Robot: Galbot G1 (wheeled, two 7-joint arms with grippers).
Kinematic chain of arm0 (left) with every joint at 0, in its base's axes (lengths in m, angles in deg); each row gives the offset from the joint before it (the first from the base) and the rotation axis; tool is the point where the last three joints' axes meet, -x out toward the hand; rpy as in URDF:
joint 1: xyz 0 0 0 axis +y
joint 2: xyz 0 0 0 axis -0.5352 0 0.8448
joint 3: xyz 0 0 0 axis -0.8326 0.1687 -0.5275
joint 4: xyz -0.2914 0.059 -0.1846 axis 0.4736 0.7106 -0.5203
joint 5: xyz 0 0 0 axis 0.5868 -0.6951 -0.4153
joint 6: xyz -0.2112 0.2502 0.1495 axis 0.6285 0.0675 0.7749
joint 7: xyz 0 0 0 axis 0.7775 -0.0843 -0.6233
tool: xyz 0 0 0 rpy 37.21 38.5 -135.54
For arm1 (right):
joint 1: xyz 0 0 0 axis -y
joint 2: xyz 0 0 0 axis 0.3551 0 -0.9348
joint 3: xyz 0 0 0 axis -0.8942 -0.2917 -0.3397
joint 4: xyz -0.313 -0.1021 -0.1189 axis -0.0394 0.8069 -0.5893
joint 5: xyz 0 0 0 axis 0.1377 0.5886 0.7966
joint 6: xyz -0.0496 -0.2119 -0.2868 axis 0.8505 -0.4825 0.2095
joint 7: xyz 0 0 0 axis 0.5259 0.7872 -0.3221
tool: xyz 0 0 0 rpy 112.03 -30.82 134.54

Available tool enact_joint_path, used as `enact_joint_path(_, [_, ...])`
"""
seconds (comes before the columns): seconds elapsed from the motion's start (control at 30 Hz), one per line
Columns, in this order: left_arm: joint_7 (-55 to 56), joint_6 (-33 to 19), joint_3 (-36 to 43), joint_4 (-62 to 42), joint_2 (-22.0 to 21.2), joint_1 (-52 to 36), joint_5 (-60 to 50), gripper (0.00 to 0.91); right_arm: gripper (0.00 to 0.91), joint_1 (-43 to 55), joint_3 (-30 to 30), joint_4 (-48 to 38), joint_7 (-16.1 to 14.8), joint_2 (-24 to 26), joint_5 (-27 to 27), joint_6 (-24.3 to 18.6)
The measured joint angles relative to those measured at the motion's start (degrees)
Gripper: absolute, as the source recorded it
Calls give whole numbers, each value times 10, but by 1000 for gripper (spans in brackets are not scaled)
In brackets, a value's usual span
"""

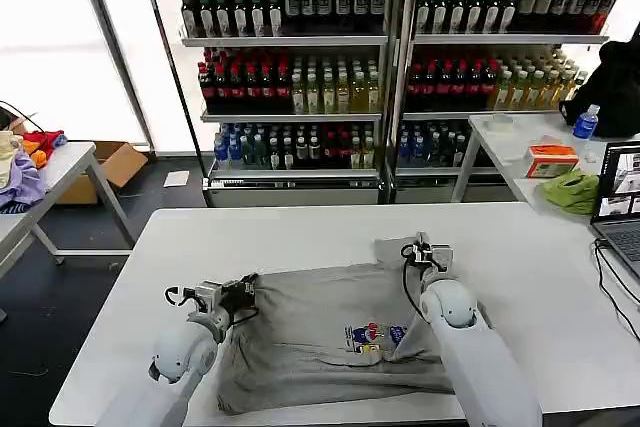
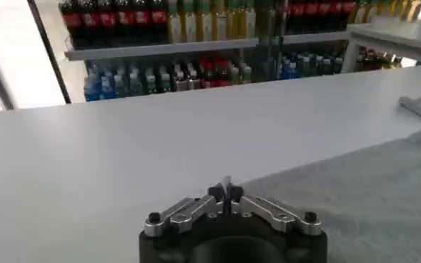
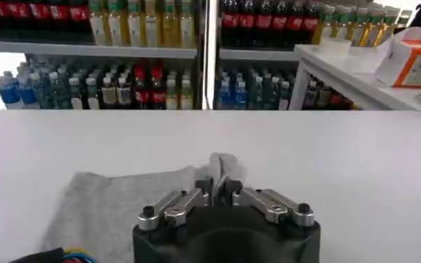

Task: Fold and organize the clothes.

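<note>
Clenched on 1 shirt (image 1: 330, 332): left gripper (image 1: 247, 290) at 9 o'clock edge, right gripper (image 1: 425, 247) at 1 o'clock corner (fabric pinched). Best lifted evenly, kept taut.

1. I'm looking at a shop-like test room: tall shelves (image 1: 385, 57) at the far side carry rows of bottled drinks (image 1: 290, 87).
2. White work tables (image 1: 300, 237) stand on a dark floor.
3. Far right, a laptop (image 1: 618, 197) sits open; far left, a cardboard box (image 1: 118, 162).

The right arm (image 1: 470, 347) covers part of the grey shirt (image 1: 310, 337); its chest print (image 1: 372, 335) is unreadable.
</note>
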Motion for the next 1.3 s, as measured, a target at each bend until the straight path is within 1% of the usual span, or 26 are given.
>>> enact_joint_path(0.27, [7,-23,-1,8,-4,3,-7,10,0,-22,13,43,0,-5,-8,-16])
enact_joint_path(0.7, [10,-64,-19,61,3,28,-14,10,0,-68,35,168,15,8,-18,-24])
enact_joint_path(1.07, [-4,-73,-32,107,16,61,-25,10,0,-152,64,277,34,29,-20,-24])
enact_joint_path(1.3, [-12,-84,-43,135,24,97,-43,10,0,-212,88,332,36,43,-24,-24])
